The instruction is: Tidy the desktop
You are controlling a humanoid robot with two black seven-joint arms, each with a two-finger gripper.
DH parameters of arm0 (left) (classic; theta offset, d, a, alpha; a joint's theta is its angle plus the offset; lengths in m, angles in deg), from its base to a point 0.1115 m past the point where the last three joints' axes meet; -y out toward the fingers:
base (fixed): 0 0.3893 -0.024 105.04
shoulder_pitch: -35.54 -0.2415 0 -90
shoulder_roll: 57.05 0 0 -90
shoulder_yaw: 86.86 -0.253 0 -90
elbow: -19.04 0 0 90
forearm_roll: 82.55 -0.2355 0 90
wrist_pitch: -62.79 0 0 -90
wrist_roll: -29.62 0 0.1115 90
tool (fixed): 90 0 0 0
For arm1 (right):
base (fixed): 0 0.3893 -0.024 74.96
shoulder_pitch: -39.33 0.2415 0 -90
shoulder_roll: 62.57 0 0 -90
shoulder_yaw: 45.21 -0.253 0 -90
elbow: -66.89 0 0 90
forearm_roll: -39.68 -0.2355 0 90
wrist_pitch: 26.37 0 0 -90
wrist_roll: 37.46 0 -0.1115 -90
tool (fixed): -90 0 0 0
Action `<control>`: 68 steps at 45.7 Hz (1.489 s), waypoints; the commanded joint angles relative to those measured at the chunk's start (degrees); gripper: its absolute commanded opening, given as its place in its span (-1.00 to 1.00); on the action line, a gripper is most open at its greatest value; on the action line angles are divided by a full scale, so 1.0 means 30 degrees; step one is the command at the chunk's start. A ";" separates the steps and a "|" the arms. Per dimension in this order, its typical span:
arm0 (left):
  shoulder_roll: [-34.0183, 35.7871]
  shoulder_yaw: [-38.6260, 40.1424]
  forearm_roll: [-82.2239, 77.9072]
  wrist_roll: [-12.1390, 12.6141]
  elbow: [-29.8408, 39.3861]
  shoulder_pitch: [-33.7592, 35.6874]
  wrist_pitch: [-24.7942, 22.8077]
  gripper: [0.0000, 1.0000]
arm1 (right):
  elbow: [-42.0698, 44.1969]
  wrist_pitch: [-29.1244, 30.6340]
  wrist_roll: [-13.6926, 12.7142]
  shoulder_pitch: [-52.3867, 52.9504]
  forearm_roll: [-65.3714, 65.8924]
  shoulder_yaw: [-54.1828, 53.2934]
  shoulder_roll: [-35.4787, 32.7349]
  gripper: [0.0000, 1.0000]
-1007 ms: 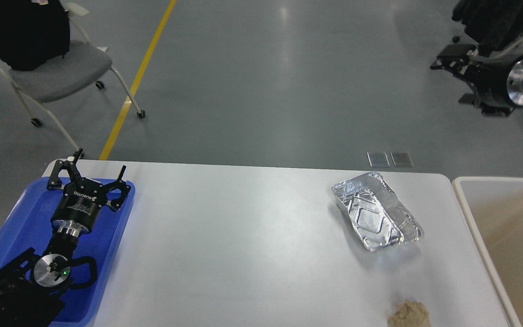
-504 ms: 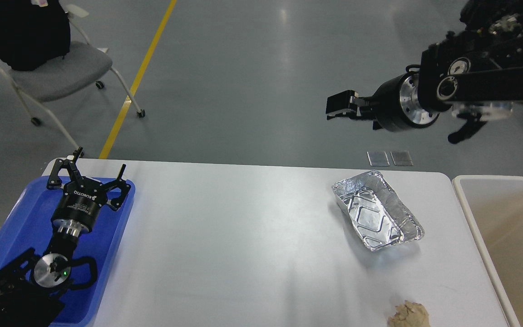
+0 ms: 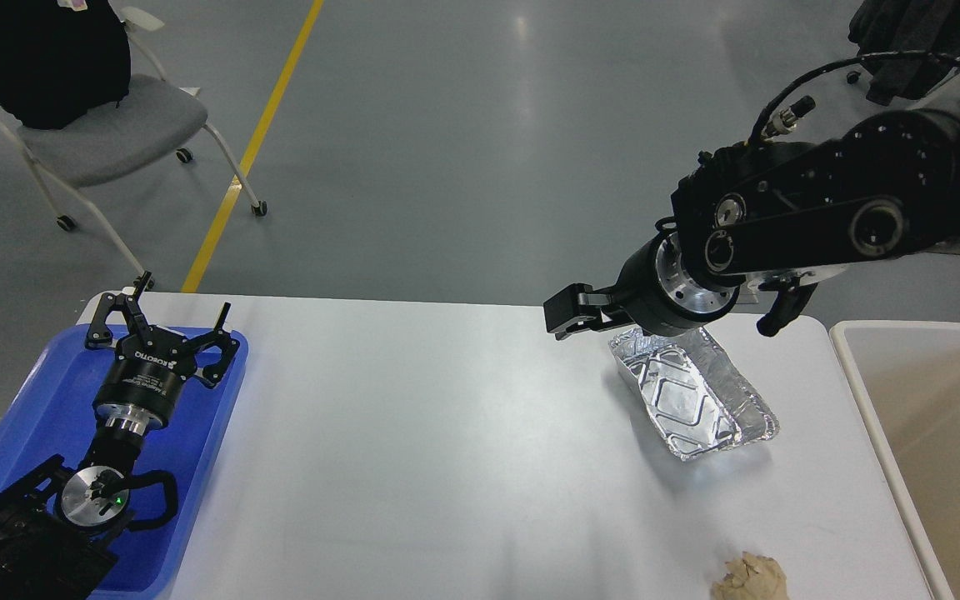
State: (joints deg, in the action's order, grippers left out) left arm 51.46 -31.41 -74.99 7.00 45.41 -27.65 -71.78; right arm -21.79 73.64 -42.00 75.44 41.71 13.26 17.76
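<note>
1. The desktop (image 3: 447,450) fills the lower part of the head view, a wide white surface with rounded corners; both arms reach over it, the left at its left end and the right above its far right part.
2. A beige bin (image 3: 863,400) stands just beside the desktop's right edge, open at the top.
3. A blue tray (image 3: 222,417) lies on the left end of the desktop.
4. The right gripper (image 3: 563,315) hangs above the desktop's far edge, pointing left, seen side-on and dark; I cannot tell how far its fingers are parted, and nothing shows in its grasp.
5. The left gripper (image 3: 165,327) sits over the far end of the blue tray with its fingers spread wide, holding nothing.
6. A foil container (image 3: 692,392) rests on the desktop just below and right of the right gripper, set at an angle, its far end hidden behind the right wrist.
7. A crumpled brown paper wad (image 3: 751,577) lies at the near edge of the desktop, well apart from both grippers.
</note>
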 commanded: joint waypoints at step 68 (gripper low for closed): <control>0.0009 0.0032 0.0002 -0.0020 0.0000 -0.0030 -0.0025 0.98 | -0.0056 0.6623 -0.0008 0.2349 0.1288 0.3244 -0.1318 1.00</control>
State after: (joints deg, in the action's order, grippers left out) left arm 51.49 -31.32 -74.99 7.02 45.40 -27.73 -71.86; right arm -21.98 91.95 -42.02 80.44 45.42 22.69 13.72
